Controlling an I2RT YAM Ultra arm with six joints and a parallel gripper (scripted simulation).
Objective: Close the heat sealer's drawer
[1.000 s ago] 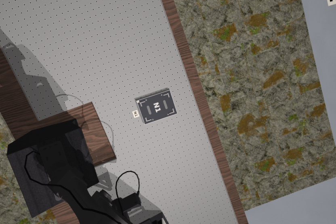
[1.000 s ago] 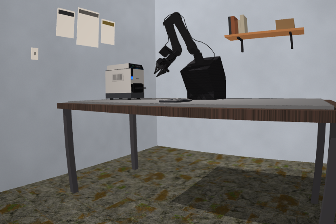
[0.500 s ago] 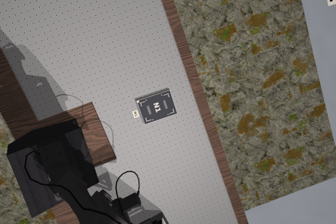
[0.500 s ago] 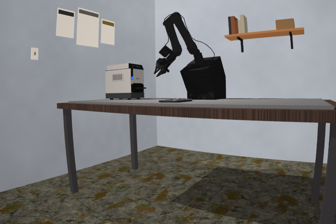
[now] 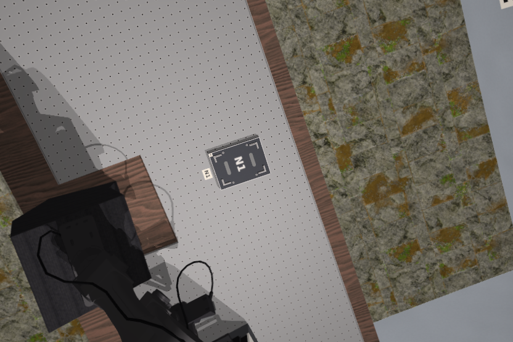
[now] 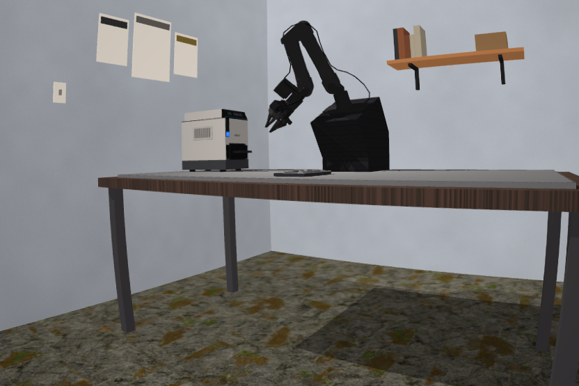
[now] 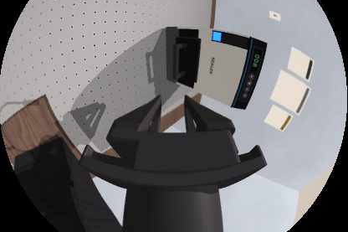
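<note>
The heat sealer (image 6: 203, 150) (image 7: 223, 67) stands upright on the table, a pale box with a dark base. Its light (image 6: 227, 133) (image 7: 217, 36) is blue. The black drawer front (image 6: 237, 151) (image 7: 189, 64) sits in the opening at the sealer's face, with its handle sticking out; no gap shows that I can make out. The seal sheet, plate and sealing frame inside are hidden. My gripper (image 6: 268, 129) (image 7: 172, 99) is partly open and empty. It hangs in the air in front of the sealer, higher than the drawer and clear of the handle.
A flat dark plate marked N1 (image 5: 244, 176) (image 6: 301, 173) lies on the perforated mat (image 5: 165, 93), with a small N1 label (image 5: 206, 174) beside it. The arm's black base (image 6: 353, 138) stands at the table's back edge. A wall shelf (image 6: 456, 58) is behind.
</note>
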